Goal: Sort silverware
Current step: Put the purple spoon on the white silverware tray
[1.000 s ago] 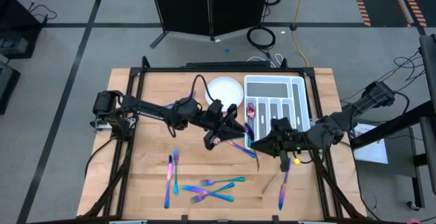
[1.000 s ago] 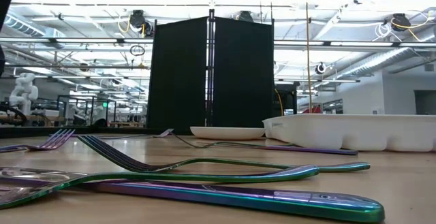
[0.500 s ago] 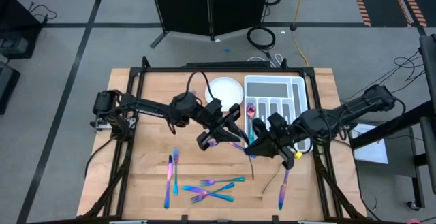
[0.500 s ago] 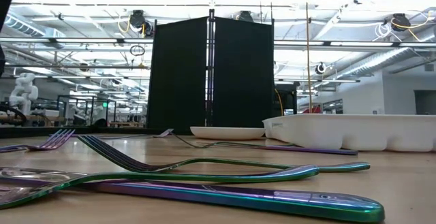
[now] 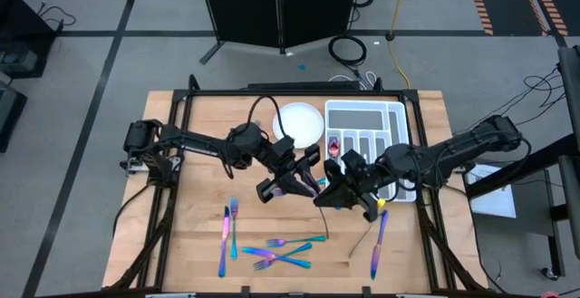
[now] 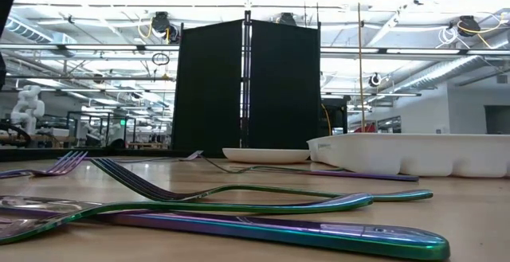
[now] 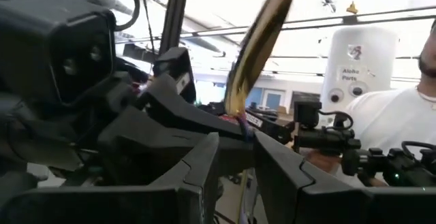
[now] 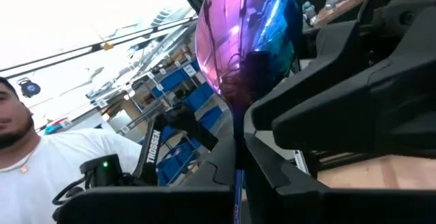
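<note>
The right gripper (image 5: 337, 192) has been moving leftward, now meeting the left gripper (image 5: 304, 182) above the wooden table (image 5: 199, 235). The right fingers are grasping one slim iridescent purple-blue metal spoon (image 8: 248, 37), its bowl standing just beyond the right fingers (image 8: 320, 125). Loose iridescent forks (image 5: 281, 251) are lying on the table well below the fingers.

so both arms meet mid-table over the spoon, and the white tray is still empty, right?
Not empty. The high view shows a spoon already in one narrow slot of the white tray. The rest holds: left gripper and right gripper meet mid-table.
</note>
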